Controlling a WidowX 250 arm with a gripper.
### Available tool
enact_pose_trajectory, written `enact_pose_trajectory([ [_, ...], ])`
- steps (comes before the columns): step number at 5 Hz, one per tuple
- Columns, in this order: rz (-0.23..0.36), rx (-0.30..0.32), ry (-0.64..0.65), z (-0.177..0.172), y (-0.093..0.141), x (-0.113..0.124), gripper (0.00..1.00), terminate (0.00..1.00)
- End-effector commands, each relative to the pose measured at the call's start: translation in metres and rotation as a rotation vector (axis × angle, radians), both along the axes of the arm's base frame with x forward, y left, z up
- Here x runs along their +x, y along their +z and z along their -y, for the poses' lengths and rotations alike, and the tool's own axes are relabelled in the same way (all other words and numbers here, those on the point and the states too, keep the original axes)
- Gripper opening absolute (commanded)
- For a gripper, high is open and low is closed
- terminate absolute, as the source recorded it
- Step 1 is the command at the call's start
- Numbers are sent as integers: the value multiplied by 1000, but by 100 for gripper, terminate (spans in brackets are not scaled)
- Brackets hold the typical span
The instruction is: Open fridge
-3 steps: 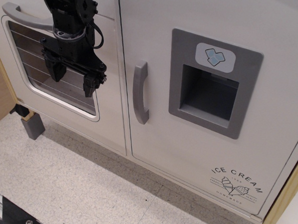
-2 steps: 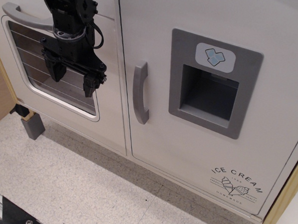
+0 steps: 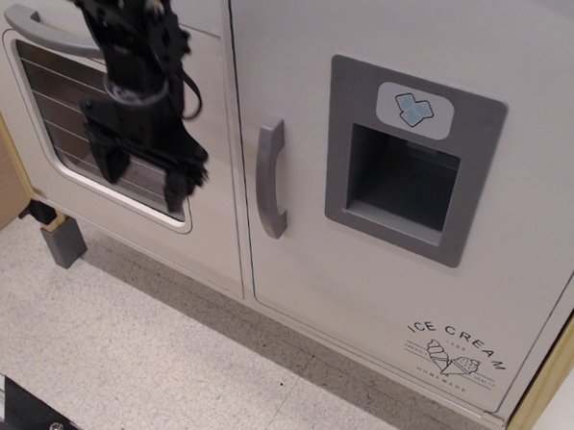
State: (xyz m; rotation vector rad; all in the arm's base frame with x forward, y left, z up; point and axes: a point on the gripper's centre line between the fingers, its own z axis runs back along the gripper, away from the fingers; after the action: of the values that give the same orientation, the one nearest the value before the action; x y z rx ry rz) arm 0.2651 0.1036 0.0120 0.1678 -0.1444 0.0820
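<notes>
The fridge door (image 3: 380,278) is large, white and closed. It has a vertical grey handle (image 3: 271,178) near its left edge, a grey square dispenser recess (image 3: 402,173) with a blue ice-cube badge (image 3: 414,109), and an "ICE CREAM" logo (image 3: 455,351) at the lower right. My black gripper (image 3: 143,174) hangs open and empty in front of the oven window, left of the fridge handle and about level with it. Its two fingers (image 3: 178,180) point downward.
The white oven door (image 3: 205,220) with a wire-rack window (image 3: 56,116) and horizontal grey handle (image 3: 42,29) sits left of the fridge. A grey block (image 3: 62,242) stands on the speckled floor (image 3: 164,363) below. A wooden frame post (image 3: 548,383) borders the right.
My gripper has dropped slightly lower and shifted a little to the right, toward the fridge handle. The fridge door has not moved.
</notes>
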Motion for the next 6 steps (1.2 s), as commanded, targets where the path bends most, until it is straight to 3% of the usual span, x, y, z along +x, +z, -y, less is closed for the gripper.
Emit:
enact_pose_trajectory([
  [1, 139, -37, -79, 34, 17, 6, 100, 0],
  [3, 266, -81, -65, 52, 14, 14, 100, 0],
  [6, 291, -94, -71, 54, 25, 63, 100, 0],
])
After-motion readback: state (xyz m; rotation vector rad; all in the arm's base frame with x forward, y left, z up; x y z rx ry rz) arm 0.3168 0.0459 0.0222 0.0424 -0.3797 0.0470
